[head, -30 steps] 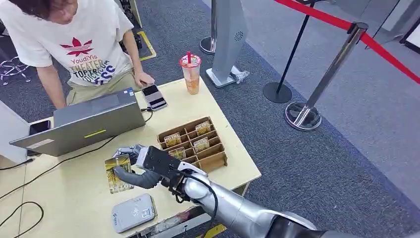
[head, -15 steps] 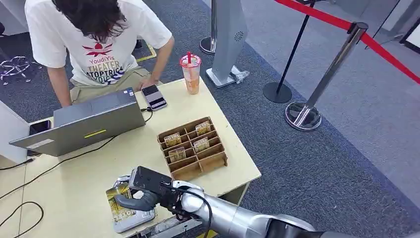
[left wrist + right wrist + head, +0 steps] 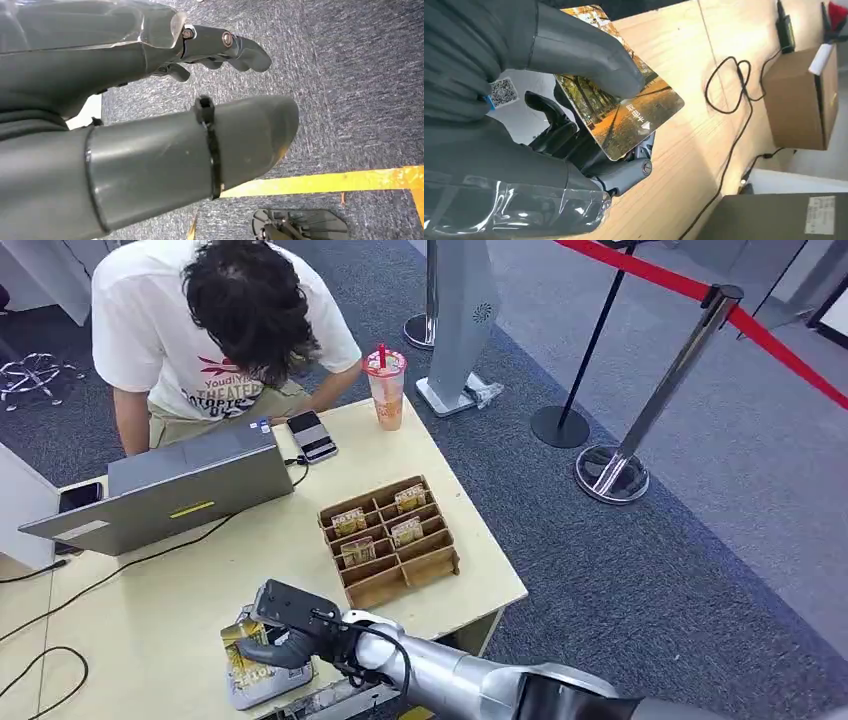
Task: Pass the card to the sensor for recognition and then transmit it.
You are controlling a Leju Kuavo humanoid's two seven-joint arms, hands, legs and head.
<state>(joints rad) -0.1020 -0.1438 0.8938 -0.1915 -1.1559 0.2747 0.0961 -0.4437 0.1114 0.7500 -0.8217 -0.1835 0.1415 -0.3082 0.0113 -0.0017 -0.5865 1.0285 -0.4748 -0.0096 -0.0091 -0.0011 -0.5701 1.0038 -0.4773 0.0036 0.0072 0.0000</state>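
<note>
Pinching the card (image 3: 243,658) between thumb and fingers at the lower left of the head frame, the right hand (image 3: 285,625) holds it over the grey card reader (image 3: 268,687) at the table's (image 3: 180,620) near edge. It looks thin, light, stiff and glossy, likely slippery, so hold one end with the printed face clear. Farther up, the slotted wooden card box (image 3: 390,540) sits mid-table, while the left hand (image 3: 150,75) hangs over carpet, fingers loosely apart, holding nothing.

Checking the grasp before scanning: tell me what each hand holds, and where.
The right hand pinches the card near one end, thumb on its face. The left hand holds nothing.
</note>
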